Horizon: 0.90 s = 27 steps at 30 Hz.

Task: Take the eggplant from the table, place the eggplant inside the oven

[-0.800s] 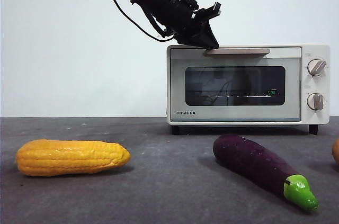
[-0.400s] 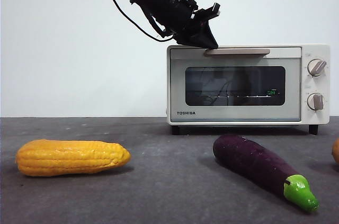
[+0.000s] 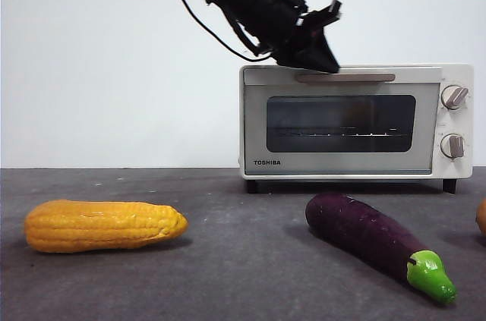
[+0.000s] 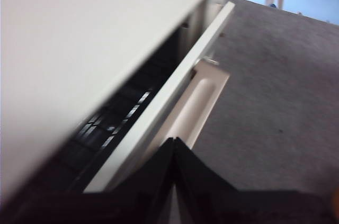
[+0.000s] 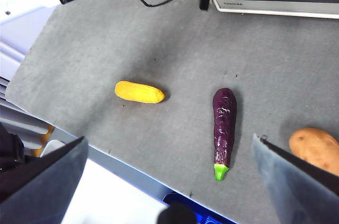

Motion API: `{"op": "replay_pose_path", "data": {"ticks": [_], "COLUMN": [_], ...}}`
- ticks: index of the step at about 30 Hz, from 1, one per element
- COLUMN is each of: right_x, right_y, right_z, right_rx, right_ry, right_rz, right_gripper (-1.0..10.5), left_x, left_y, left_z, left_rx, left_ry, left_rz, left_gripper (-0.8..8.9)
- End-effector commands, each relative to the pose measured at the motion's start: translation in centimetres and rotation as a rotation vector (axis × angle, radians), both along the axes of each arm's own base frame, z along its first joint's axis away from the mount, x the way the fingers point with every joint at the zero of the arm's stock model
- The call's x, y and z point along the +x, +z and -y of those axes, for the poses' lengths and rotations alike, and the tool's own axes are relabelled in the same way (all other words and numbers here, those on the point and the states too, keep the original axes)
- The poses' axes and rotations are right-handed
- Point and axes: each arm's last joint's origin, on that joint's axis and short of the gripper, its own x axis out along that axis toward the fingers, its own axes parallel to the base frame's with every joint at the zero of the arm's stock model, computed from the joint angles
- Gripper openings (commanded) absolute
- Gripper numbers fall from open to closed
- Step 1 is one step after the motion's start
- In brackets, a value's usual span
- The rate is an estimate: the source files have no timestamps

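Note:
The dark purple eggplant [image 3: 364, 234] lies on the grey table [image 3: 228, 283] in front of the oven [image 3: 254, 120], its green cap toward the front right. The right wrist view looks down on the eggplant [image 5: 224, 123]. My left gripper [image 3: 323, 63] sits at the oven's beige handle [image 3: 345, 77], jaws shut, tips against the handle [image 4: 204, 102]. The door stands slightly ajar, and the dark rack shows through the gap at its top edge. My right gripper [image 5: 169, 181] hangs high above the table, open and holding nothing.
A yellow corn cob [image 3: 102, 225] lies at the left of the table. A brown potato [image 5: 312, 150] rests to the right of the eggplant, just showing at the front view's right edge. The table's near edge [image 5: 132, 179] runs below the eggplant's cap.
My left gripper shifted to the right along the oven's top edge. The handle moved with it and the door tilted out a little. The eggplant and corn stayed put.

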Motion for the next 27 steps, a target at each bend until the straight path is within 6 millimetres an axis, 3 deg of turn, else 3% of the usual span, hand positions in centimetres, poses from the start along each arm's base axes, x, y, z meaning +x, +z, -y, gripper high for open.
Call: {"op": "replay_pose_path", "data": {"ticks": [1,15,27], "right_x": [-0.1,0.0,0.0], "right_y": [0.1,0.2,0.2], "right_z": [0.0,0.0,0.0], "right_rx": [-0.002,-0.003,-0.009], "right_ry": [0.009,0.01,0.013], "right_rz": [0.011,0.025,0.031], "right_gripper": [6.3,6.3,6.3], "left_x": [-0.3,-4.2,-6.2], "left_y": [-2.9,-3.0,-0.5], "left_z": [1.0,4.9,5.6], "left_rx": [0.068,0.065,0.027], "left_ry": [-0.022,-0.152,-0.197], "left_rz": [-0.066,-0.118,-0.095], "left_gripper": [-0.06,-0.06,-0.06]}}
